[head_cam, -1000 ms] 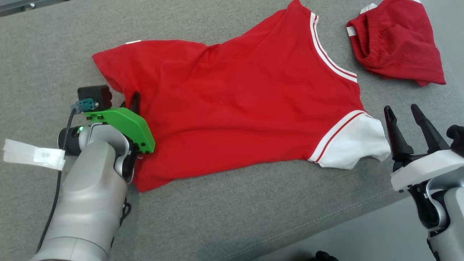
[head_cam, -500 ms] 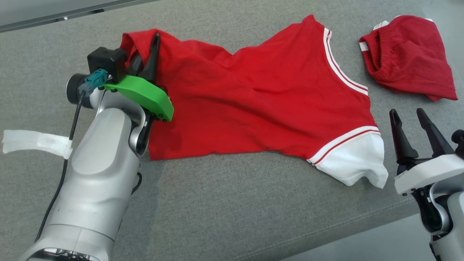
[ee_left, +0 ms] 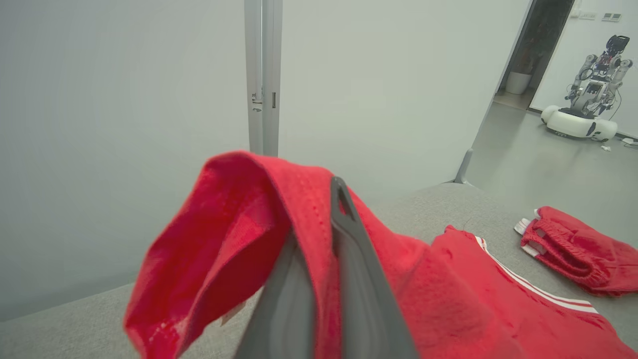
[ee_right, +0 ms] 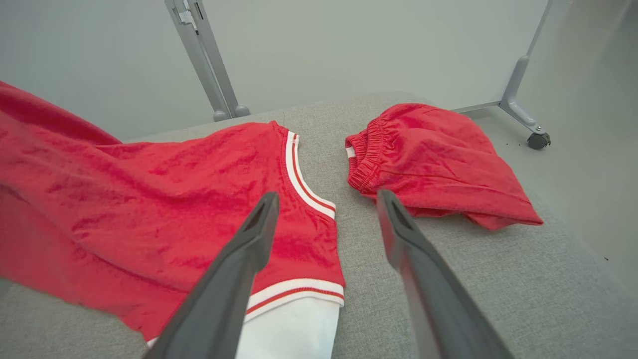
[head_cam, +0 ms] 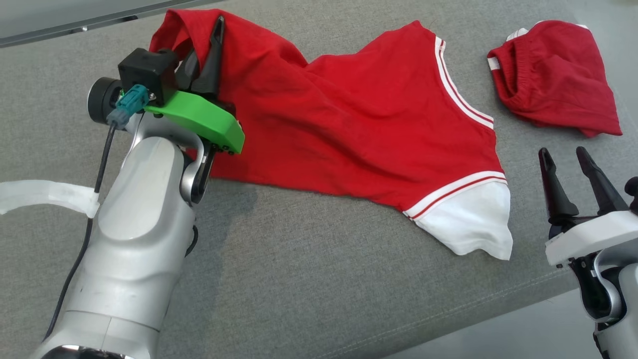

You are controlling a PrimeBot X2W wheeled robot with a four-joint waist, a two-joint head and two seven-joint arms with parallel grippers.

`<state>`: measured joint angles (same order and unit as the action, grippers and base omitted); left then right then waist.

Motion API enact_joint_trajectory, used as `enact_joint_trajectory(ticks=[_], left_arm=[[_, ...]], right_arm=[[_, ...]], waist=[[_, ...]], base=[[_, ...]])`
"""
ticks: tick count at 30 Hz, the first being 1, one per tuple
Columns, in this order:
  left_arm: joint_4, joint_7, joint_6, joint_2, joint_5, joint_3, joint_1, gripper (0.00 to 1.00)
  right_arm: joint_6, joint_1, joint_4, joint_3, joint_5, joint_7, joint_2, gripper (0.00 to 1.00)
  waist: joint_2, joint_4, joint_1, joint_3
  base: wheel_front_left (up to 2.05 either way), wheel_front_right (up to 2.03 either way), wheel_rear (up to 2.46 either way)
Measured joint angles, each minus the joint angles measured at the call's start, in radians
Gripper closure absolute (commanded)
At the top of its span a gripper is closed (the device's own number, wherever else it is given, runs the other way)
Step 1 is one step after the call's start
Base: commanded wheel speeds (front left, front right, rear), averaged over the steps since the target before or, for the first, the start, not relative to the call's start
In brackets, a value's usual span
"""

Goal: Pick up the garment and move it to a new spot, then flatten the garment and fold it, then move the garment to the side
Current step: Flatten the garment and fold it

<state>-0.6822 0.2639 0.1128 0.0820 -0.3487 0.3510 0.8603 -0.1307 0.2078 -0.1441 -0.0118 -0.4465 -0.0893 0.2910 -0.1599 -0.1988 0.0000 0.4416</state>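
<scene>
Two grippers at the pick-up stage of the task. The left gripper (head_cam: 215, 35) is pressed together on a fold of the red shirt (head_cam: 359, 114) at its hem end. The left wrist view shows cloth draped over and pinched between the dark fingers (ee_left: 349, 259).

Change over the last second: this gripper was low on the grey cushion (head_cam: 319, 279) beside the hem, with its jaws closing. It now holds that end raised and carried toward the far edge of the cushion. The rest of the shirt trails down from it, and the white sleeve (head_cam: 468, 224) lies on the cushion at the near right. Judged from this, the grasp has taken and the lift has begun, but most of the shirt is not yet off the cushion, so the move to a new spot is at its start.

Pose: the left forearm (head_cam: 134, 249) reaches up and forward, fingers pointing away from the robot and tilted upward. The right gripper (head_cam: 563, 154) has stayed at the near right, fingers spread and empty, just beside the sleeve. A pair of red shorts (head_cam: 553, 75) lies apart from the shirt at the far right.
</scene>
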Motion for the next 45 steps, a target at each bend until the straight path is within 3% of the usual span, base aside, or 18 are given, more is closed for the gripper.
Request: enact_joint_trajectory(ticks=[12,18,28,33,37,45], left_arm=[[0.307,0.000,-0.018,-0.017,0.071,-0.009,-0.171,1.00],[0.469,0.000,-0.058,-0.024,0.106,0.036,-0.274,1.00],[0.662,-0.101,-0.150,-0.020,0.130,0.083,-0.446,1.00],[0.600,-0.123,-0.161,-0.016,0.084,0.047,-0.462,1.00],[0.475,-0.111,-0.136,0.005,0.049,0.013,-0.428,1.00],[0.218,-0.067,-0.077,0.049,0.055,-0.007,-0.216,1.00]], right_arm=[[0.000,-0.040,-0.007,-0.048,0.002,0.001,-0.011,0.00],[0.000,-0.064,-0.002,-0.062,0.011,0.013,-0.017,0.00],[0.000,-0.075,0.005,-0.062,0.016,0.018,-0.025,0.00],[0.000,-0.058,0.003,-0.042,0.016,0.018,-0.026,0.00],[0.000,-0.035,-0.003,-0.024,0.010,0.016,-0.024,0.00],[0.000,0.023,-0.024,0.010,0.008,-0.001,-0.019,0.00]], waist=[[-0.0001,0.053,0.0000,-0.045],[0.0000,0.093,0.0000,-0.074],[-0.0001,0.138,-0.0001,-0.087],[-0.0001,0.131,-0.0001,-0.061],[0.0000,0.117,0.0000,-0.035],[0.0000,0.078,0.0000,0.029]], base=[[0.00,0.00,0.00],[0.00,0.00,0.00],[0.00,0.00,0.00],[0.00,0.00,0.00],[0.00,0.00,0.00],[0.00,0.00,0.00]])
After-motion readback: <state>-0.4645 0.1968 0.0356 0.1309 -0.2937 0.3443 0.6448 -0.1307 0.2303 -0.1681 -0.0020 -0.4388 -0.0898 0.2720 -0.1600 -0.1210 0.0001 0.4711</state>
